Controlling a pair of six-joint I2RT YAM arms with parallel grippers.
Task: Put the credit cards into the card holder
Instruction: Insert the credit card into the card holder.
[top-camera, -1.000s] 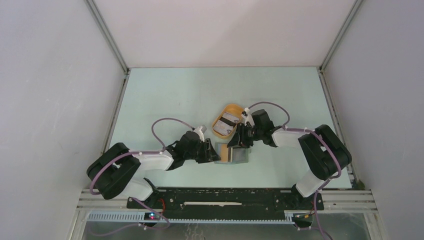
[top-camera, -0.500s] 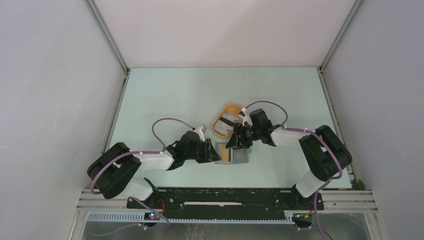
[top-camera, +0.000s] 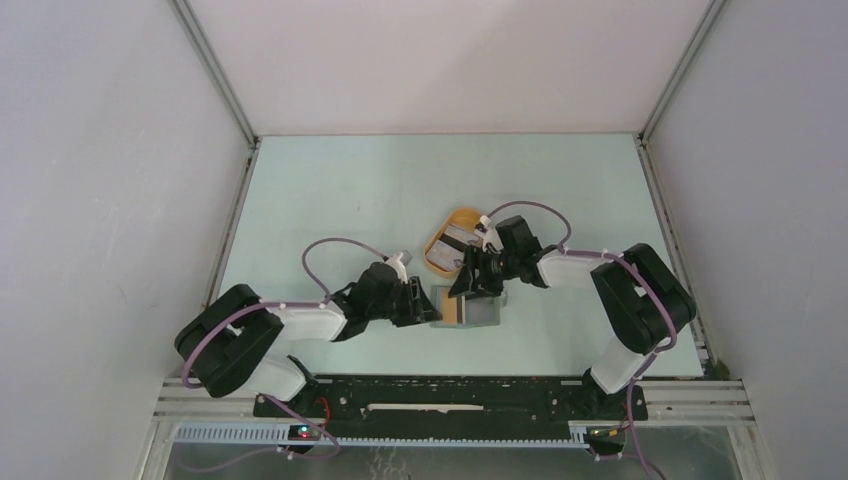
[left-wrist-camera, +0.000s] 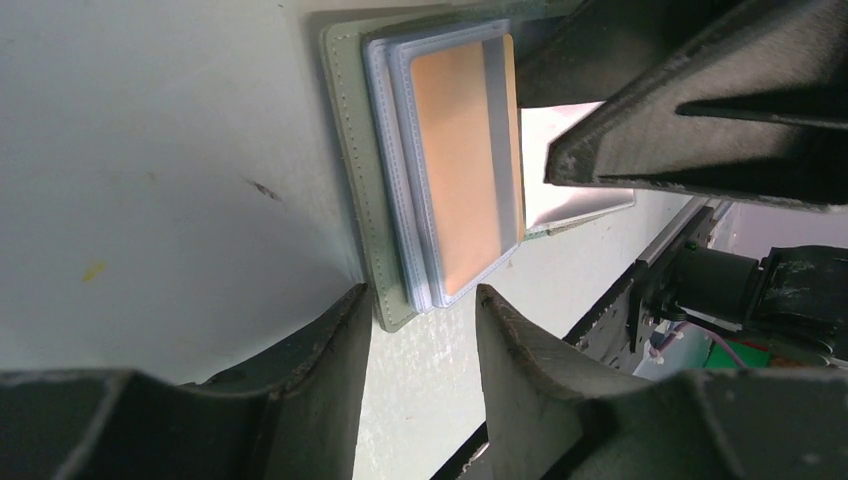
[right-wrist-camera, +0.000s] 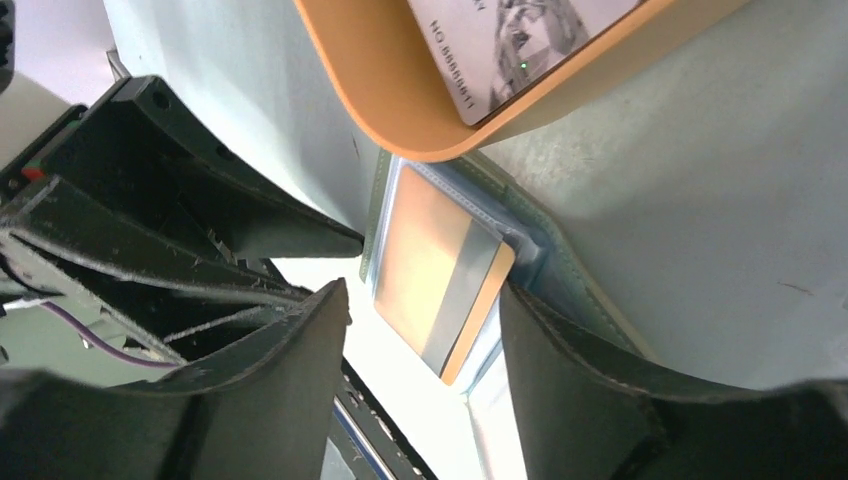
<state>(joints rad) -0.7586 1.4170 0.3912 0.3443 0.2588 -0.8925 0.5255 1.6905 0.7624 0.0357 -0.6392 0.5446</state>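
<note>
The card holder (top-camera: 481, 313) lies open on the table, grey-green, with clear sleeves. A tan card with a grey stripe (right-wrist-camera: 440, 270) rests in its sleeves and also shows as the tan card (left-wrist-camera: 465, 160). My right gripper (right-wrist-camera: 422, 292) hangs open just above that card, a finger on each side, not touching it. From the left, my left gripper (left-wrist-camera: 420, 298) stands open with the card holder's (left-wrist-camera: 352, 150) near corner at its fingertips. More credit cards (top-camera: 458, 240) lie in the orange tray (top-camera: 437, 262); one whitish printed card (right-wrist-camera: 510, 40) shows close up.
The orange oval tray (right-wrist-camera: 390, 110) sits right behind the card holder, its rim overlapping the holder's far edge in the right wrist view. Both arms meet over the holder at the table's near middle. Grey walls stand left and right.
My right gripper's jaws have spread apart and the arm has shifted slightly left. The tan card stays in the card holder. The left arm has not moved.
</note>
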